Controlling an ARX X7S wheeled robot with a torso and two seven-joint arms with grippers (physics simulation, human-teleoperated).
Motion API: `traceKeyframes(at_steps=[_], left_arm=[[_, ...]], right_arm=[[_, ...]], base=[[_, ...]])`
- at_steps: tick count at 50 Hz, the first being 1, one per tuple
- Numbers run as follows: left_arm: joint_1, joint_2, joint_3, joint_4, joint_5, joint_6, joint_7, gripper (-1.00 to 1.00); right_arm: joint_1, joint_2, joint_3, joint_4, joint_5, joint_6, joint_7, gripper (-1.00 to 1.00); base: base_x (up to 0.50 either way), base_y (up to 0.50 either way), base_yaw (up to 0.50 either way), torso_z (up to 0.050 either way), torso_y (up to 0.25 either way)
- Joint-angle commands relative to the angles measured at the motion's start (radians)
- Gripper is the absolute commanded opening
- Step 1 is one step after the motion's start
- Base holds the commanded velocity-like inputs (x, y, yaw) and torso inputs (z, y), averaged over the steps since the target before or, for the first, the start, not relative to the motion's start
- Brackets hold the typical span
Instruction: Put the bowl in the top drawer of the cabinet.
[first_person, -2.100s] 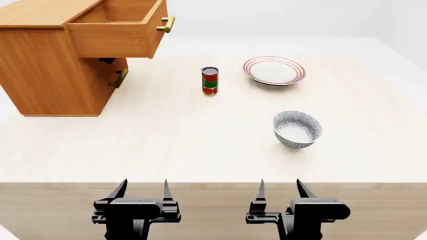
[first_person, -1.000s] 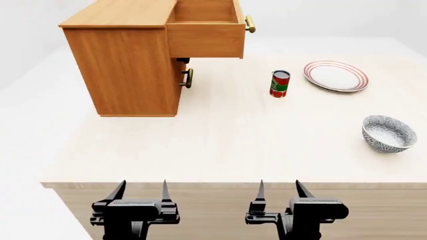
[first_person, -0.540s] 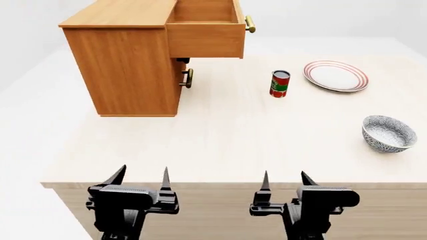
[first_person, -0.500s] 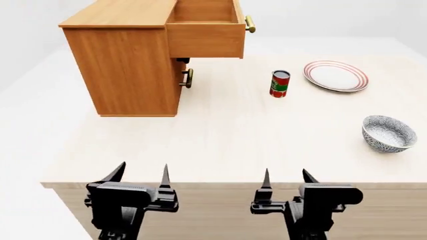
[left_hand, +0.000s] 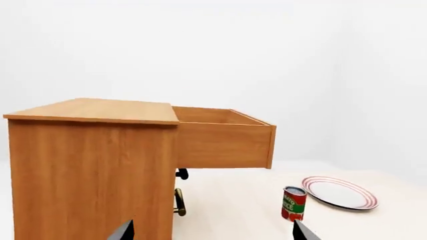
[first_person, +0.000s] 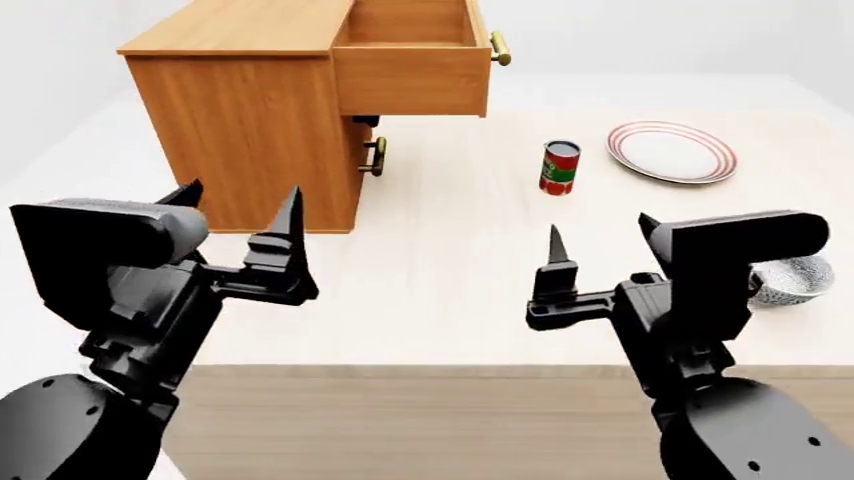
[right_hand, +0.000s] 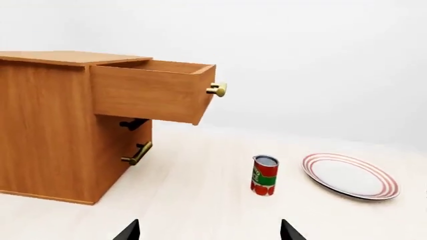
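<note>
The cabinet (first_person: 254, 130) stands at the far left of the table (first_person: 441, 260), and its top drawer (first_person: 411, 60) is pulled well out, open side up (its brass handle faces toward the plate's side of the table). Both arms are raised above the near edge: the left gripper (first_person: 238, 215) and the right gripper (first_person: 603, 240) each have their fingers spread apart and hold nothing. Farther back to the right lies the red-rimmed plate (first_person: 671, 151), with a small red and green can (first_person: 561, 167) standing between it and the cabinet. The bowl (first_person: 793, 278) sits upright on the table at the right edge, mostly hidden behind the right arm in the head view. The likely risk is a blind approach: with the arm covering the bowl, the fingers could strike its rim and tip or push it toward the table edge.
</note>
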Motion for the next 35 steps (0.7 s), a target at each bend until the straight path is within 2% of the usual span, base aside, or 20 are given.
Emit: traceKeyframes(at_steps=[1,2,6,8,10,21,35], left_arm=[[-0.382,-0.049,-0.085,-0.009,-0.311,-0.341,-0.094,1.00],[-0.408,-0.049,-0.085,-0.023,-0.326,-0.357,-0.101,1.00],[-0.529,-0.027,-0.108,-0.124,-0.403,-0.414,-0.136,1.00],[-0.589,-0.022,-0.111,-0.175,-0.431,-0.433,-0.148,1.00],[-0.630,-0.025,-0.100,-0.206,-0.428,-0.433,-0.150,1.00],[-0.774,-0.039,-0.065,-0.288,-0.446,-0.435,-0.164,1.00],[-0.812,-0.108,0.066,-0.375,-0.289,-0.342,-0.094,1.00]], right_arm=[[0.353,0.030,0.117,-0.108,0.171,0.423,-0.010,1.00],[0.381,0.049,0.136,-0.089,0.246,0.428,0.034,1.00],[0.536,0.178,0.159,0.051,0.744,0.427,0.385,1.00],[0.608,0.221,0.137,0.112,0.875,0.424,0.482,1.00],[0.657,0.251,0.112,0.147,0.923,0.417,0.518,1.00],[0.802,0.327,-0.031,0.242,0.803,0.332,0.409,1.00],[0.916,0.344,-0.214,0.389,0.622,0.197,0.222,1.00]], base=[[0.00,0.00,0.00,0.000,0.000],[0.00,0.00,0.00,0.000,0.000],[0.00,0.00,0.00,0.000,0.000],[0.00,0.00,0.00,0.000,0.000],[0.00,0.00,0.00,0.000,0.000],[0.08,0.00,0.00,0.000,0.000],[0.15,0.00,0.00,0.000,0.000]])
